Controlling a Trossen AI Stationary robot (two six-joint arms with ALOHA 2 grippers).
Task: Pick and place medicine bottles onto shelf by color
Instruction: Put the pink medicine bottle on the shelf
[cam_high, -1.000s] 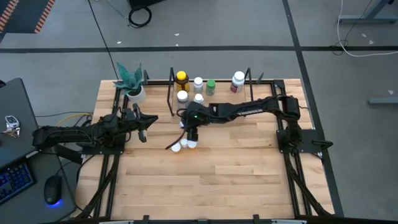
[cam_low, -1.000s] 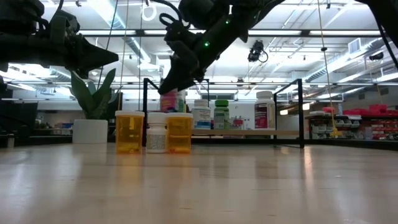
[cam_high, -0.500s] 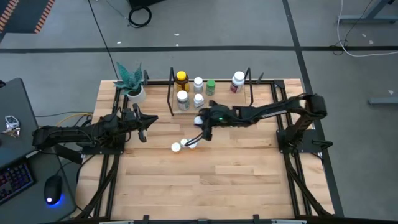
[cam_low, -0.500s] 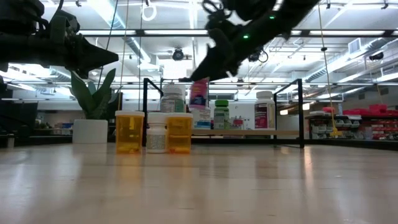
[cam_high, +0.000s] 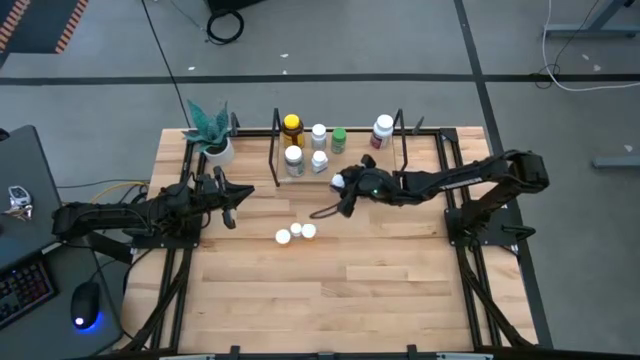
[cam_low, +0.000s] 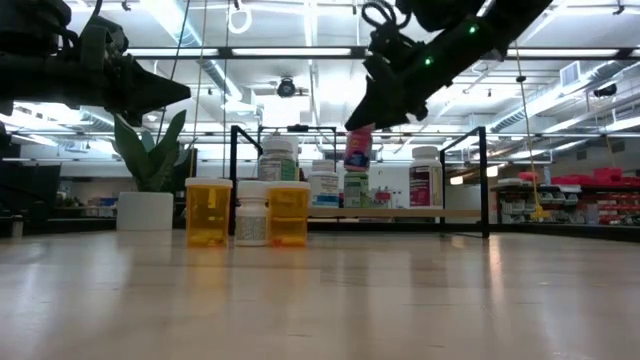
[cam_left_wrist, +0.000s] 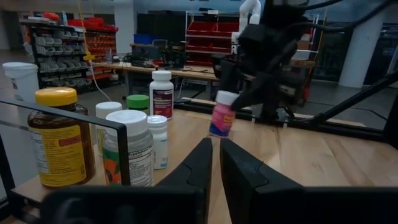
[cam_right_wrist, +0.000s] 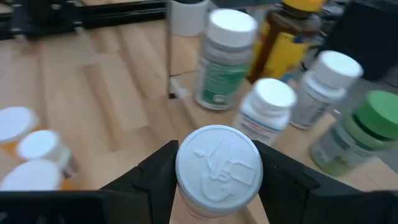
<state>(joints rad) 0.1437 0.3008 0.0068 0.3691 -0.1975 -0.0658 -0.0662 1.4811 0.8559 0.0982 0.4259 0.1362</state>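
Pink bottle (cam_high: 340, 181), high view: white-capped, pinched by right gripper (cam_high: 345, 186) just before shelf (cam_high: 400, 130).
Left gripper (cam_high: 230, 213), high view: parked near plant pot (cam_high: 217, 150).
Low view: pink bottle (cam_low: 357, 149) held above tabletop; three bottles (cam_low: 250, 213) stand in front.
Left wrist view: left fingers (cam_left_wrist: 198, 163) nearly together, empty.
Right wrist view: fingers (cam_right_wrist: 155, 171) clamp white cap (cam_right_wrist: 217, 163).

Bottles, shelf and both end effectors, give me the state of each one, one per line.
Pink bottle: held in the air, capped, clamped by the right end effector near the shelf.
Three bottles on the table: upright, capped, untouched.
Shelf: holds six upright bottles.
Yellow-capped amber bottle: upright on the shelf.
Green bottle: upright on the shelf.
Left end effector: idle at the table's left, fingers shut.
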